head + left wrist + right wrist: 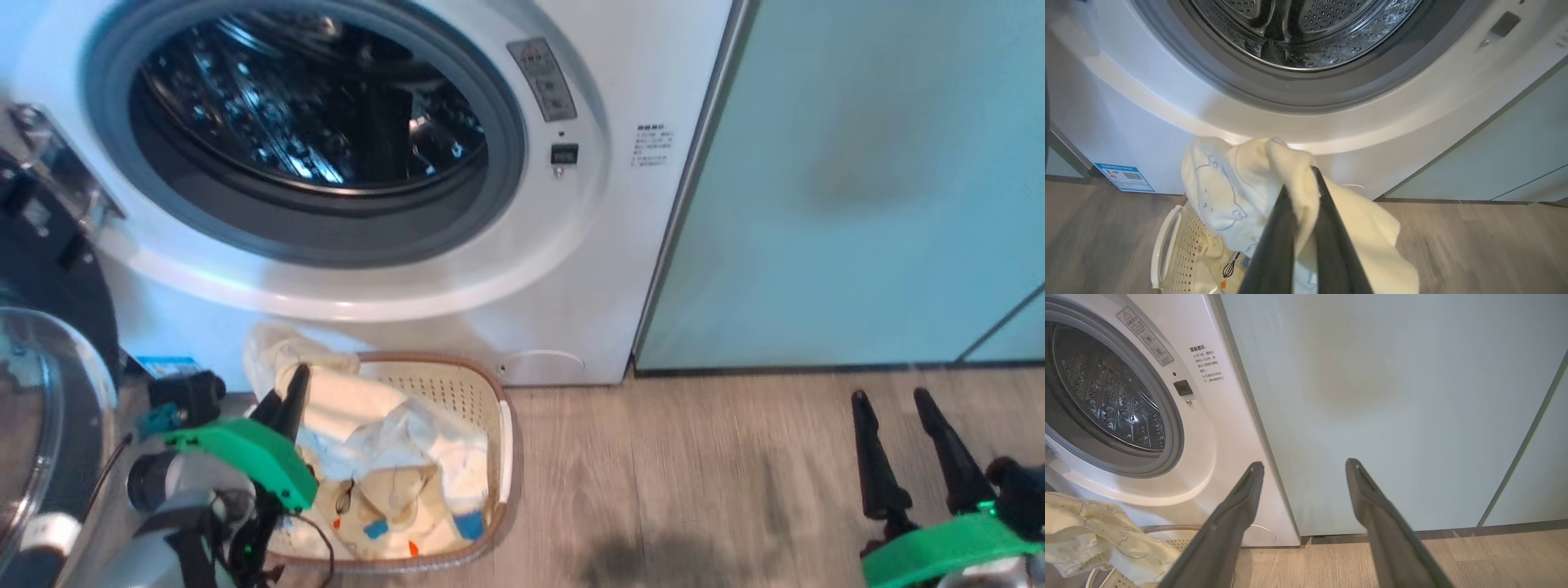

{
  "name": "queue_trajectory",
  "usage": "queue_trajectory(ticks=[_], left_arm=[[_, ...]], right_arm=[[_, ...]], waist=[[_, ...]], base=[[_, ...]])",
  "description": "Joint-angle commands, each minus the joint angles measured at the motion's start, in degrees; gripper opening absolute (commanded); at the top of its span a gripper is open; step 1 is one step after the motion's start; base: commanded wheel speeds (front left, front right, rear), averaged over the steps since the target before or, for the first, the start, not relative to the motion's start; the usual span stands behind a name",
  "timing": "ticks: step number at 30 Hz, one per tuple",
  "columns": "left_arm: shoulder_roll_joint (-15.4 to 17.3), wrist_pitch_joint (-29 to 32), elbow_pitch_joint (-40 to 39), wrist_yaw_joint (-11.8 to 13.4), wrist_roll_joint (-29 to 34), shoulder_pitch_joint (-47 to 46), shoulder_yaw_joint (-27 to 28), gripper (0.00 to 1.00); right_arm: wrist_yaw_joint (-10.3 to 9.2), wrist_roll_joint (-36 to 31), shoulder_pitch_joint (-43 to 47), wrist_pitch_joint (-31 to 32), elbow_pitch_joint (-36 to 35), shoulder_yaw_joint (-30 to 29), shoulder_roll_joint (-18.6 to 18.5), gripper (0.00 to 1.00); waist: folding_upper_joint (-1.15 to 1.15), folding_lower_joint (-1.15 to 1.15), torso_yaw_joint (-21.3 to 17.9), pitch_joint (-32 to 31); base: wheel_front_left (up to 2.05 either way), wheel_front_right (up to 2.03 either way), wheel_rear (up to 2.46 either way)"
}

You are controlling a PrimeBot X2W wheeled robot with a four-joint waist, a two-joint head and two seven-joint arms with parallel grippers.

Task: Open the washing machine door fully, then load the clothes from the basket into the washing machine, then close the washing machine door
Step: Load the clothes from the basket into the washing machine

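Head view: loading step. Left end effector (295, 388) clamped on cream-yellow bear-print clothes (392, 457) over cream perforated plastic basket (457, 363).
Left wrist view: fold held below grey-ringed opening of big white washing machine (1126, 102).
Right wrist view: right end effector (1305, 463) wide, empty.
Next, likely: raise, push inside, release.

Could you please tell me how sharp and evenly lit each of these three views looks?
Head view: slightly motion-blurred, bluish cast on the washing machine, a dark shadow on the floor. Left wrist view: glare strip on the machine's front above the clothes, floor smeared. Right wrist view: sharpest, with a dull brownish patch on the cabinet door.
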Motion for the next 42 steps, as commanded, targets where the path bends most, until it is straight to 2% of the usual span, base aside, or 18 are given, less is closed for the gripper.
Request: queue_trajectory(ticks=[1, 10, 21, 35, 42], left_arm=[[1.57, -0.78, -2.77, -0.05, 1.68, -0.71, 4.01, 0.00], [-0.32, -0.78, -12.14, 0.06, 11.36, 6.66, 14.90, 0.00], [-1.98, -0.78, -15.15, 0.28, 16.70, 9.75, 21.21, 0.00], [-3.54, -0.79, -15.58, 0.06, 19.07, 7.63, 21.83, 0.00], [-1.24, 0.89, -14.38, -0.03, 18.29, 0.82, 17.42, 0.00]], right_arm=[[-0.16, 0.42, -0.47, -0.55, -1.58, 0.76, -1.38, 1.00], [-0.16, 0.38, 2.27, -0.55, -2.21, -0.50, -1.33, 1.00], [-0.16, 0.05, 3.86, -0.55, -2.65, -1.40, -1.07, 1.00], [-0.16, 0.07, 4.04, -0.55, -2.69, -0.56, -0.94, 1.00], [-0.16, 0.33, 3.03, -0.55, -2.74, 0.40, -0.96, 1.00]], waist=[[-0.01, 0.01, 0.50, -1.58], [-0.01, 0.01, 0.57, -5.67], [-0.01, 0.01, 0.46, -7.68], [-0.01, 0.01, 0.72, -7.59], [-0.01, 0.01, -0.73, -5.52]], base=[[0.00, 0.00, 0.00], [0.00, 0.00, 0.00], [0.00, 0.00, 0.00], [0.00, 0.00, 0.00], [0.00, 0.00, 0.00]])
